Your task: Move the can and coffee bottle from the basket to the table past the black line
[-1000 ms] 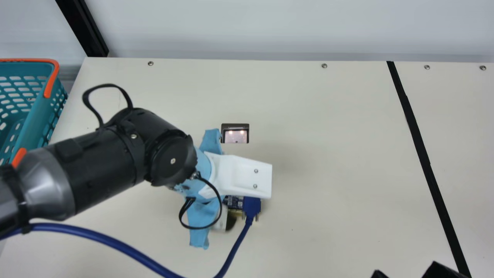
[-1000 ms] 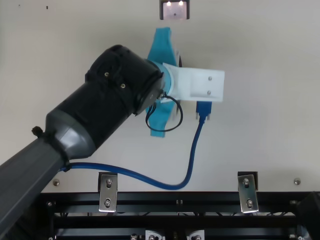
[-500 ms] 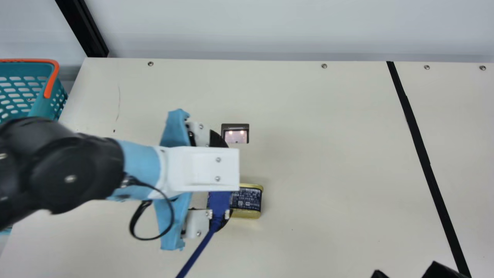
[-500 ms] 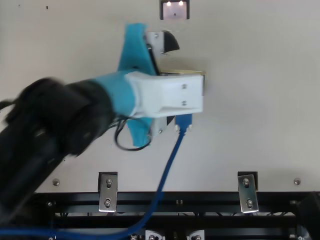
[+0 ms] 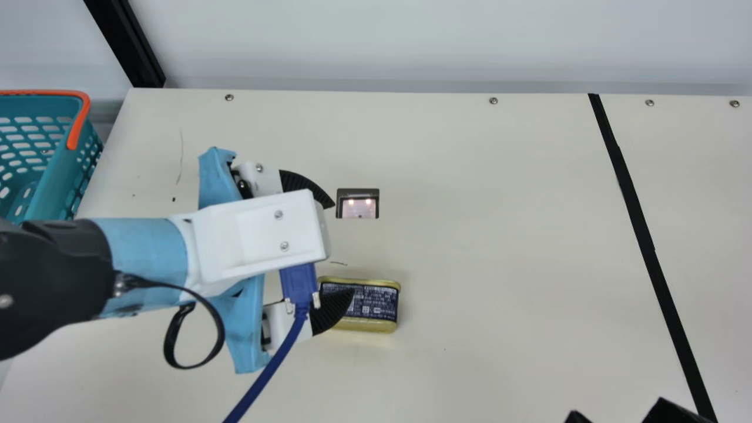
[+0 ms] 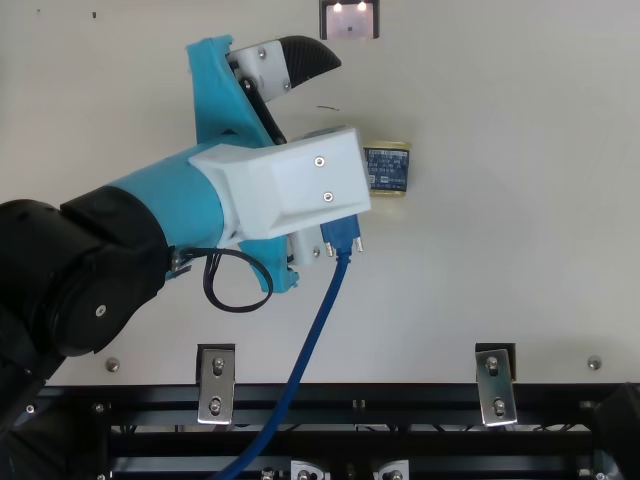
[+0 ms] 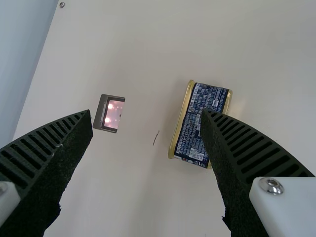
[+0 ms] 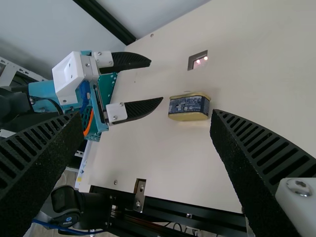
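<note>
In the main view, the left jaws are standing apart, the can lying just ahead towards their right, its long axis roughly following theirs; the basket is sitting behind them, the line running well beyond. From the top, the table is bearing the can. In the left wrist view, one jaw is partly masking it. In the right wrist view, the right jaws are gaping, the left jaws looking nearer the can, a wall rising beyond.

The white cover bears two screws. Behind it come a light-blue sleeve and black joint; beside it, a blue plug, blue cable and black loop; beyond it, black ribbed fingers.
</note>
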Robot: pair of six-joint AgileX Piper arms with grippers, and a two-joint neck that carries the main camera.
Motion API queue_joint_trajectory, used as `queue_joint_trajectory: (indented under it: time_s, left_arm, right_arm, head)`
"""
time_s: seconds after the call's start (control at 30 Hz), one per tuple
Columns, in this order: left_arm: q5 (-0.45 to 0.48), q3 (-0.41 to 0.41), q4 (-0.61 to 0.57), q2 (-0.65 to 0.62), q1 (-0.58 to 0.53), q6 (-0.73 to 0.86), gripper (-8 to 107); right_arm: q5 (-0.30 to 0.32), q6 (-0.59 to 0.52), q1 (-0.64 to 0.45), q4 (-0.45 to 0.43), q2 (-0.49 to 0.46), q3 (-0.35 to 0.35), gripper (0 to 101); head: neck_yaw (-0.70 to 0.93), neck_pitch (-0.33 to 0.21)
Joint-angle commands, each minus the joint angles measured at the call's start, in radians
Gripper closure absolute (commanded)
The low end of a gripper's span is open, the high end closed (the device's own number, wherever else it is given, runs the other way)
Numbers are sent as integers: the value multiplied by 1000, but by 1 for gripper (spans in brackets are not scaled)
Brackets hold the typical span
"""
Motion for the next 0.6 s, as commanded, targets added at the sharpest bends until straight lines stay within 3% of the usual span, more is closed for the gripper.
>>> queue_joint_trajectory:
  time_s: [0.0, 0.23, 0.57]
  left_arm:
    - [1, -6, 24, -2, -17, -35, 9]
    - [-23, -24, 157, -15, -1, -117, 9]
    - [-81, -32, 337, -77, 73, -274, 9]
  right_arm:
    - [0, -10, -10, 10, 1, 3, 0]
    - [-62, -32, 23, -12, 95, -22, 0]
    - [-166, -76, 155, -137, 352, -110, 0]
  head:
    - [-3, -1]
    - [-3, -1]
    - [-3, -1]
